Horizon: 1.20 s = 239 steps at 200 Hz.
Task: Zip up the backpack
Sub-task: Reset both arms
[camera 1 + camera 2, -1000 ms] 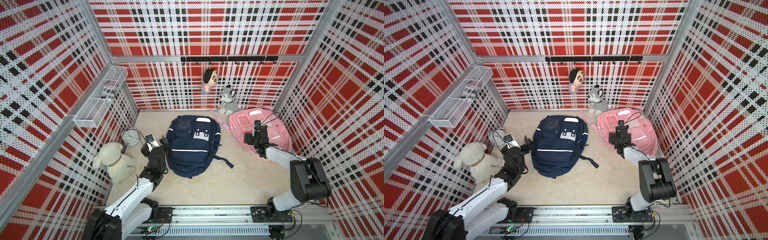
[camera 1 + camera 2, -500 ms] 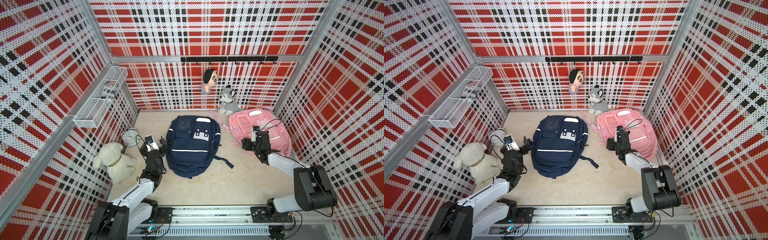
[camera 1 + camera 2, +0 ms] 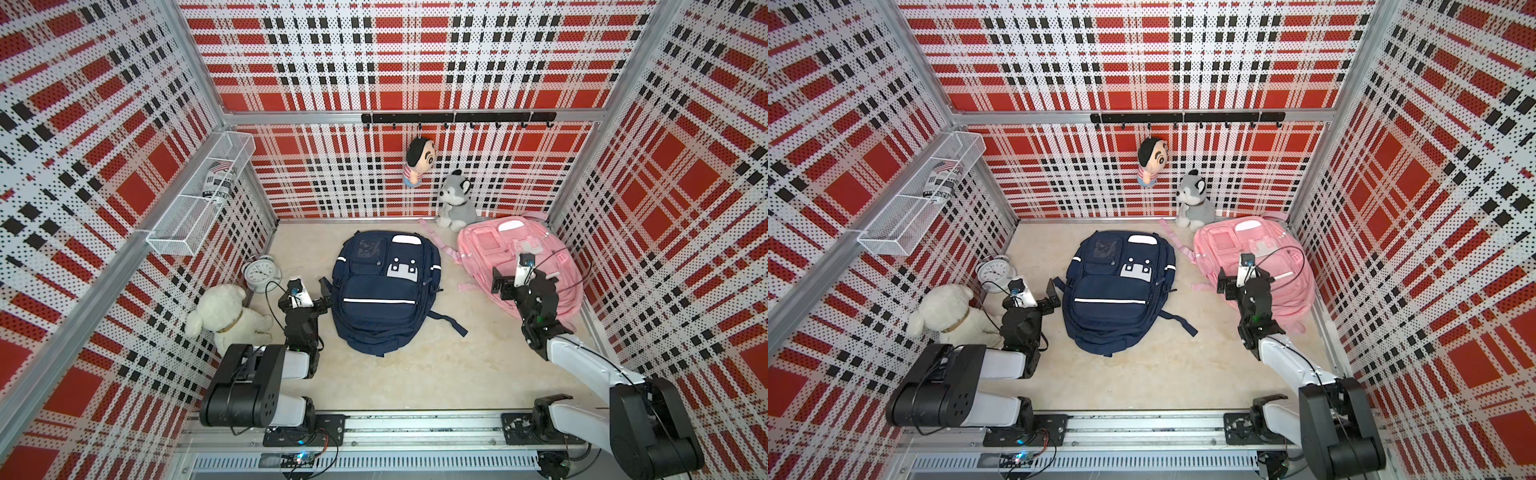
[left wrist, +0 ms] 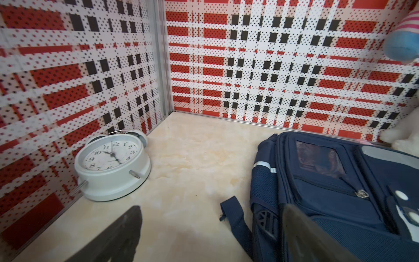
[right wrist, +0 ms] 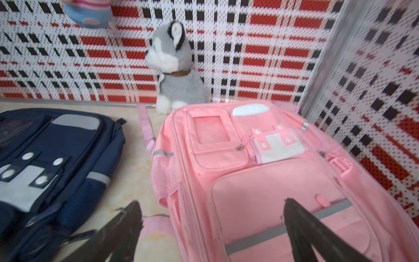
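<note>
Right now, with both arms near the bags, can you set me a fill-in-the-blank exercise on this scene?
1. The left claw and the right claw both stand ____.
2. The navy backpack lies beside the ____ claw.
3. The pink backpack lies partly under the ____ claw.
4. The husky plush sits closest to the ____ backpack.
Missing words: open; left; right; pink.

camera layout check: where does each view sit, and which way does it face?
Top views: high at the front, looking down toward the back wall; left arm and right arm show.
Left wrist: on the left arm, low, facing back-left at the clock and navy backpack; open left gripper shows.
Right wrist: low, facing the back wall, pink backpack and husky; open right gripper shows.
Shared: both wrist views catch the navy backpack.
</note>
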Available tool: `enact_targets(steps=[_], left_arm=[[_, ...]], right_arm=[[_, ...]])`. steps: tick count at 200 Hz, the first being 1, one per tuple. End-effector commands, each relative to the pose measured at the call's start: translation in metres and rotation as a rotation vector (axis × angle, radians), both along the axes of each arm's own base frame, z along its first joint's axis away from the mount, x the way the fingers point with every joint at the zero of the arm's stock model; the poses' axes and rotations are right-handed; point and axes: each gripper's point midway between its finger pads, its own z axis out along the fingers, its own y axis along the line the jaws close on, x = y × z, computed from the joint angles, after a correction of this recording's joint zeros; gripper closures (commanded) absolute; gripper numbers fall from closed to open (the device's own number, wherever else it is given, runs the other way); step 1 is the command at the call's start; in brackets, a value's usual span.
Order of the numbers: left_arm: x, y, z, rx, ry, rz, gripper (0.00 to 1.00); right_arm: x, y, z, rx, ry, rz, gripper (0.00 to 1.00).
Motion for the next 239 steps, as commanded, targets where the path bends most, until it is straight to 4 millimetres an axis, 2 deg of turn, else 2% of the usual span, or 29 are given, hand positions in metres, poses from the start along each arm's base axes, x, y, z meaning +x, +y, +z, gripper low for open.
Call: enact_targets(steps=[1,8,38,66,80,104,114,119,129,130,142,151,167,175,239], left_arm=[[0.007,0.0,0.018,-0.026,-0.083,-0.052,0.02],[0.011,0.001,0.013,-0.027,-0.044,-0.042,0.02],[0.014,-0.004,0.018,-0.01,-0.071,-0.039,0.02],[0.014,-0.004,0.019,-0.008,-0.072,-0.036,0.02],[0.014,-0.004,0.019,-0.004,-0.071,-0.03,0.02],[0.014,-0.006,0.019,0.006,-0.068,-0.021,0.02],[0.014,-0.006,0.018,0.007,-0.066,-0.022,0.02],[0.014,-0.006,0.018,0.007,-0.067,-0.02,0.02],[0.014,-0.006,0.019,0.009,-0.068,-0.018,0.02],[0.014,-0.006,0.019,0.009,-0.068,-0.018,0.02],[0.013,-0.007,0.018,0.015,-0.065,-0.013,0.02],[0.013,-0.007,0.018,0.017,-0.065,-0.004,0.02],[0.011,-0.008,0.019,0.027,-0.065,0.013,0.02],[0.011,-0.008,0.019,0.032,-0.066,0.019,0.02],[0.011,-0.008,0.019,0.034,-0.066,0.021,0.02]], right_arm=[[-0.007,-0.01,0.034,-0.038,-0.271,-0.04,0.0],[-0.007,-0.01,0.029,-0.043,-0.285,-0.039,0.0],[-0.006,-0.01,0.024,-0.051,-0.255,-0.057,0.0],[-0.029,-0.016,0.012,0.004,-0.2,-0.066,0.0],[-0.033,-0.027,0.004,-0.01,-0.208,-0.108,0.0],[-0.022,-0.025,-0.013,-0.014,-0.216,-0.094,0.0],[-0.013,-0.025,-0.028,-0.026,-0.199,-0.098,0.0],[-0.01,-0.028,-0.028,-0.036,-0.217,-0.118,0.0],[-0.008,-0.027,-0.041,-0.016,-0.128,-0.102,0.0],[-0.007,-0.026,-0.036,-0.01,-0.142,-0.099,0.0],[0.002,-0.024,-0.042,-0.003,-0.102,-0.053,0.0],[0.005,-0.029,-0.039,-0.001,-0.124,-0.085,0.0],[0.009,-0.034,-0.046,0.008,-0.068,-0.121,0.0],[0.013,-0.034,-0.044,0.005,-0.081,-0.12,0.0],[0.009,-0.041,-0.044,0.012,-0.084,-0.156,0.0]])
